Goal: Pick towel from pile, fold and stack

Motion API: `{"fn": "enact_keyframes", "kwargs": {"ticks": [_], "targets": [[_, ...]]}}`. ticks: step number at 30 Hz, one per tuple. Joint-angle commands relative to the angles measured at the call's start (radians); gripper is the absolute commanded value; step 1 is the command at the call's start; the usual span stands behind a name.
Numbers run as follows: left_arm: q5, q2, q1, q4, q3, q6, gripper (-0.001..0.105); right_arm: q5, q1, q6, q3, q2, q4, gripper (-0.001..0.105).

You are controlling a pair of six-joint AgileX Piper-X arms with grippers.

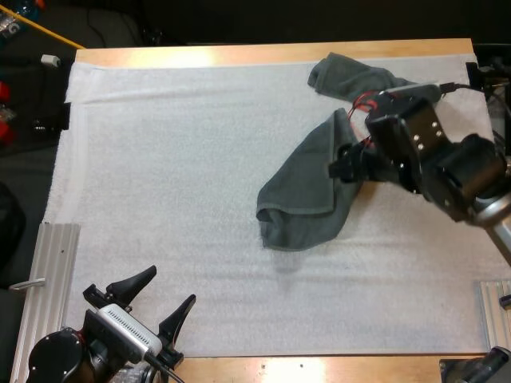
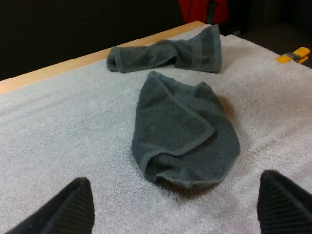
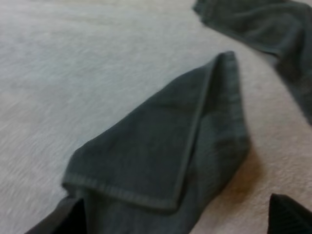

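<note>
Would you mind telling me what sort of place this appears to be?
Probably a robotics lab workbench, not a home: a wooden table under a white mat, two robot arms ending in the left gripper and the right gripper, and a crumpled towel and a second towel laid out.

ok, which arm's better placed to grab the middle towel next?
Right, probably. The right claw is open and sits directly over the edge of the middle towel. The left claw is open too, but it's at the near edge of the mat, well clear of that towel.
</note>
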Motion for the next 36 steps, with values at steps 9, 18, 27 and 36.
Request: {"fn": "enact_keyframes", "kwargs": {"ticks": [9, 18, 27, 36], "targets": [[0.007, 0.002, -0.007, -0.006, -0.001, -0.009, 0.067, 0.003, 0.161, 0.059, 0.135, -0.023, -0.024, 0.071], [0.007, 0.002, -0.007, 0.061, -0.001, -0.014, 0.067, -0.028, 0.229, 0.011, 0.299, -0.012, -0.251, 0.071], [0.045, 0.002, -0.007, 0.207, -0.001, -0.021, 0.067, -0.175, 0.229, -0.022, 0.372, 0.094, -0.392, 0.071], [0.045, 0.002, -0.007, 0.226, -0.001, -0.022, 0.067, -0.271, 0.229, 0.024, 0.372, 0.262, -0.445, 0.071]]}}
